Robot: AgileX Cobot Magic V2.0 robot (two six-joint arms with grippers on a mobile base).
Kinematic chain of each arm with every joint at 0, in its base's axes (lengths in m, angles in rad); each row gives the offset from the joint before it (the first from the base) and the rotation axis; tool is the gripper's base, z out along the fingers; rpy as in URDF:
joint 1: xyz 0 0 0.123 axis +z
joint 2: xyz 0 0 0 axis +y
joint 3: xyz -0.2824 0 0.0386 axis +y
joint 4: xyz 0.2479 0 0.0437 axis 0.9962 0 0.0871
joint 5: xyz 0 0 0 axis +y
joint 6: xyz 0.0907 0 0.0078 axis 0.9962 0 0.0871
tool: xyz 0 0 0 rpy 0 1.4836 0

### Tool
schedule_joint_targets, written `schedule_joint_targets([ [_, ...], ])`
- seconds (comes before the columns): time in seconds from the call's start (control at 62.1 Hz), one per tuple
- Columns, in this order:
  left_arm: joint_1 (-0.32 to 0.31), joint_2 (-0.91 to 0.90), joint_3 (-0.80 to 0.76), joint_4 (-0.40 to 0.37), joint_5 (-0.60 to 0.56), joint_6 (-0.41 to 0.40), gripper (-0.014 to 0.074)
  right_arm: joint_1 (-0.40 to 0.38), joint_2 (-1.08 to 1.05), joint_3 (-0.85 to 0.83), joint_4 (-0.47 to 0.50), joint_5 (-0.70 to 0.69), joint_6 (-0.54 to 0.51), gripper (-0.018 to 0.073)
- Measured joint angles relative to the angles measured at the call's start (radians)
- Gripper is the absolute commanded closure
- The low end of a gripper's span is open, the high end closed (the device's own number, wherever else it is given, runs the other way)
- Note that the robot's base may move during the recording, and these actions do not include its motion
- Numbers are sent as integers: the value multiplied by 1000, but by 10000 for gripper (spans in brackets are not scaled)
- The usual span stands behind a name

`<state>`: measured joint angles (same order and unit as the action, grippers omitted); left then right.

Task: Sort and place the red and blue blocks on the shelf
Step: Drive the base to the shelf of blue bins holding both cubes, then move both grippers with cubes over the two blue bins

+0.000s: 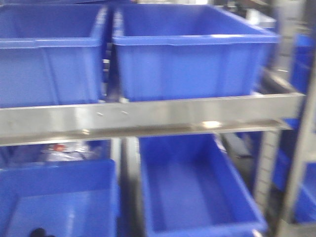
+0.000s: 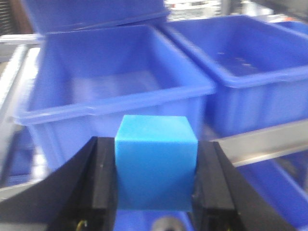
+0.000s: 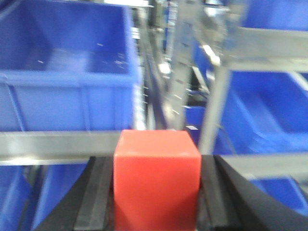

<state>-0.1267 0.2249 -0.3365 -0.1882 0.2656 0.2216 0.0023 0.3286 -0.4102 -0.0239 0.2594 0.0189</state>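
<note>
Shelving full of blue plastic bins, blurred in every view. Across the front view, the steel front rail (image 1: 148,118) of a metal rack (image 1: 299,168), running level, with two small marks near its middle. Above the rail, upper left bin (image 1: 44,64) and upper right bin (image 1: 192,64) side by side, a narrow gap between them. Below the rail, lower right bin (image 1: 192,192) with its inside in view, and lower left bin (image 1: 54,202) beside it. Behind that one, just under the rail, some grey clutter with a red speck, too blurred to name.

Seen from the left wrist: blue block (image 2: 156,161) pinched by the left gripper (image 2: 156,185), one black finger (image 2: 102,178) pressed flat to each side face, block upright and square. Held in the air, a stretch of rail showing past its right side, an open bin (image 2: 115,91) straight behind.

Seen from the right wrist: red block (image 3: 156,178) clamped the same way in the right gripper (image 3: 156,197), black pads against both sides. Held in front of the rail, top face about level with it, another bin (image 3: 62,72) above the rail to the left
</note>
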Motion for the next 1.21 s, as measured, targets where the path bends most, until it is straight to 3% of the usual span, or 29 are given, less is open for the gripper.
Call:
schedule_joint_targets([
  [1.208,0,0,0,0,0,0,473,0,0,0,0,0,0,501],
])
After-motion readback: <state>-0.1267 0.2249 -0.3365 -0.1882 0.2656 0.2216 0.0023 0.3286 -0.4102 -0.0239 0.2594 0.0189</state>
